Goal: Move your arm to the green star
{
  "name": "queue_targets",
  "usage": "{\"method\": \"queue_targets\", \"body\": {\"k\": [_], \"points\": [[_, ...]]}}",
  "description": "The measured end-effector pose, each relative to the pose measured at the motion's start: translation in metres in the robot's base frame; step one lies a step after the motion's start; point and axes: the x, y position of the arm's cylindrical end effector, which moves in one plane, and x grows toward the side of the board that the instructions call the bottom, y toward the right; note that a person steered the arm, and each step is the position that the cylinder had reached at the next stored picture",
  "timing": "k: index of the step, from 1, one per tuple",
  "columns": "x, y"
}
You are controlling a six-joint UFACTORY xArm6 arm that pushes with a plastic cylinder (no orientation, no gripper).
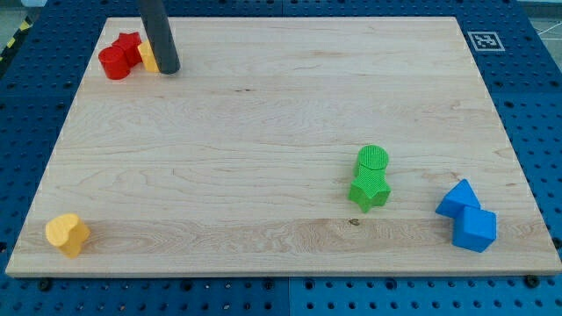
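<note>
The green star (370, 190) lies on the wooden board at the view's lower right, touching a green round block (373, 159) just above it. My tip (169, 69) is at the view's upper left, far from the green star. It stands right beside a yellow block (147, 57), which it partly hides, and two red blocks: a round one (114, 62) and a star-like one (130, 45).
Two blue blocks sit at the view's lower right edge: one (458, 198) above another (477, 229). A yellow heart-like block (68, 233) lies at the view's lower left corner. A marker tag (484, 40) is just off the board's (263, 114) upper right corner.
</note>
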Motion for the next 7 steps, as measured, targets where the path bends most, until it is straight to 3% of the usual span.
{"method": "queue_targets", "body": {"k": [3, 5, 7], "points": [[0.000, 0.007], [0.042, 0.097], [0.042, 0.097]]}}
